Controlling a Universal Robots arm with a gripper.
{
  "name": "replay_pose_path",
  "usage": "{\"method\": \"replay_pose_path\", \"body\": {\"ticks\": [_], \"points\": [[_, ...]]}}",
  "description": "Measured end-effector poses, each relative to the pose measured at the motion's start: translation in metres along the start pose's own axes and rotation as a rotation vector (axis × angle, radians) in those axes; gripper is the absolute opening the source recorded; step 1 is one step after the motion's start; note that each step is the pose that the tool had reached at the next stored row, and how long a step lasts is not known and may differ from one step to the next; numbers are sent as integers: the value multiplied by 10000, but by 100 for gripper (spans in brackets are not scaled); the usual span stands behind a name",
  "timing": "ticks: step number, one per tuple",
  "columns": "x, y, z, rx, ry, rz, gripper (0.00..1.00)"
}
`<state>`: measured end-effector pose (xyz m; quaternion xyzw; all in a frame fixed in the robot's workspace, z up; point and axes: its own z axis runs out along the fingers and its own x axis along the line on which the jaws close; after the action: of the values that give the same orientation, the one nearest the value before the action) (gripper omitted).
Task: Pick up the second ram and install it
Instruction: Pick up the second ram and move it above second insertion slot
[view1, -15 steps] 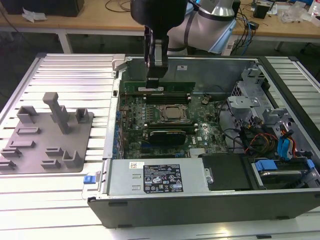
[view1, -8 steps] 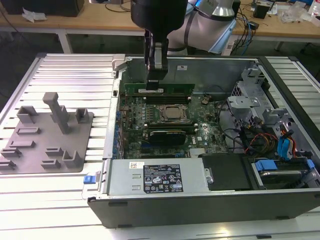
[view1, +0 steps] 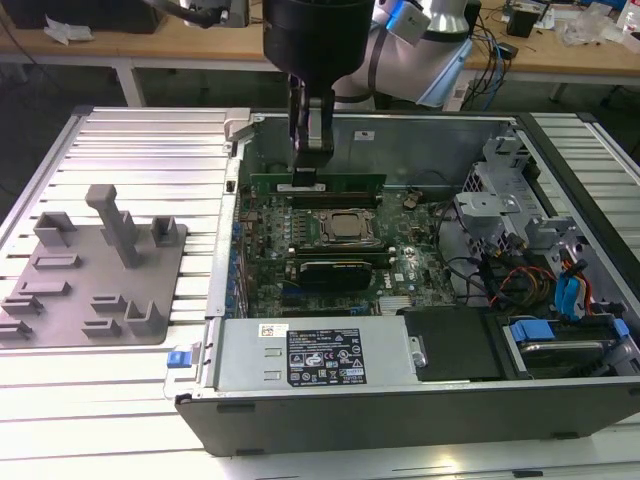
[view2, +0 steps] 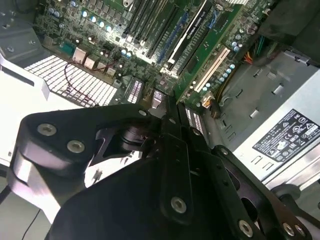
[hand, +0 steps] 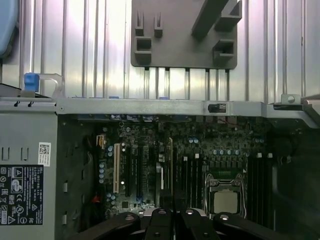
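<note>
Inside the open grey metal computer case (view1: 430, 140), clamping the long thin green second ram (view1: 355, 183) mid-length with the black tool (view1: 311, 165), leaving both ends clear of the walls.

Silver-grey arm (view1: 425, 45), blue joint cap; black cylindrical wrist housing (view1: 318, 35); black gripper (view1: 309, 160) links, silver screws.

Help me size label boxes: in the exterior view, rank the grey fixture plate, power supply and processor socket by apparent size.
1. grey fixture plate
2. power supply
3. processor socket
The socket sits farther back, yet the gap looks plain.
</note>
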<state>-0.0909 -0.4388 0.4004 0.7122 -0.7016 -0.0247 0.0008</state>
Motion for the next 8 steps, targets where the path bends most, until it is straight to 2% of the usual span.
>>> {"method": "replay_pose_path", "body": {"ticks": [2, 8], "points": [[-27, -3, 54, 0, 0, -1, 10], [-67, -6, 124, 0, -1, 0, 10]]}}
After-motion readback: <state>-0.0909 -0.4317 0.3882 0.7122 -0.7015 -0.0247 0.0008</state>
